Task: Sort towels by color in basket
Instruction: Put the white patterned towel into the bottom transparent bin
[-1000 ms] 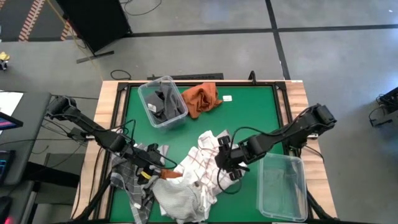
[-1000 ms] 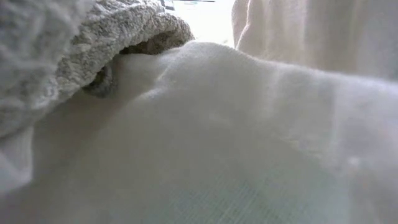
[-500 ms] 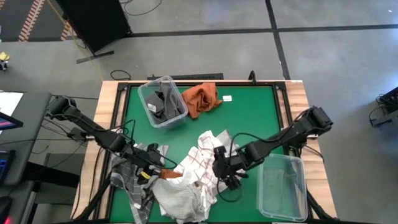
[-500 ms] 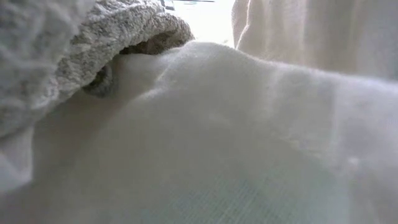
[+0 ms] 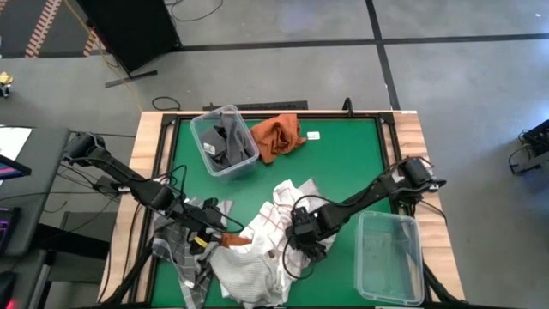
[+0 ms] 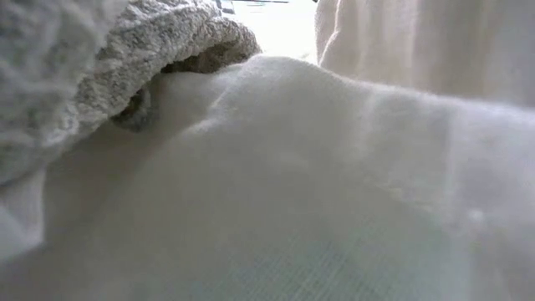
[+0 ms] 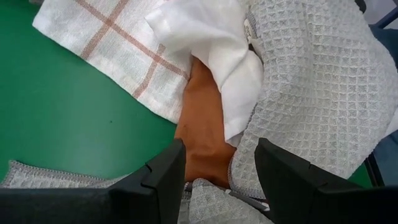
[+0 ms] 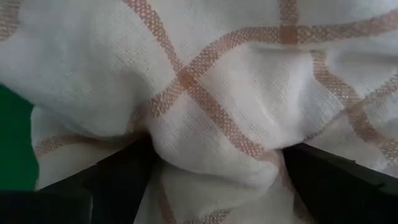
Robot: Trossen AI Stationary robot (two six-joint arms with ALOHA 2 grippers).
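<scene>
My right gripper [image 5: 304,233] is open and down on the white towel with red grid lines [image 5: 273,213], which lies crumpled at mid-table. My left gripper [image 5: 210,232] is open and low over the pile at the near left. An orange cloth strip [image 7: 202,130] runs between its fingers. The grey plaid towel [image 5: 180,253] and the plain white towel [image 5: 244,273] lie in that pile. The dark grey towel [image 5: 225,144] sits in a clear bin [image 5: 206,129]. The rust-orange towel [image 5: 277,136] lies on the mat beside the bin. My right gripper comes from above, slanting from the table's right, with one finger [image 8: 118,180] on each side of a raised fold of the grid towel [image 8: 211,143]. The fold bulges up between the open fingers, and the towel lies on the table. My left gripper's fingers flank the orange strip; whether they touch it, I cannot tell.
A second clear bin [image 5: 412,225] stands at the near right, beside my right arm. A small white tag [image 5: 313,135] lies near the far edge. Bare green mat [image 5: 352,163] spreads across the far right. White and grey cloth [image 6: 267,167] fills the low view.
My right gripper has moved almost straight down onto the grid towel. The towels have stayed where they were.
</scene>
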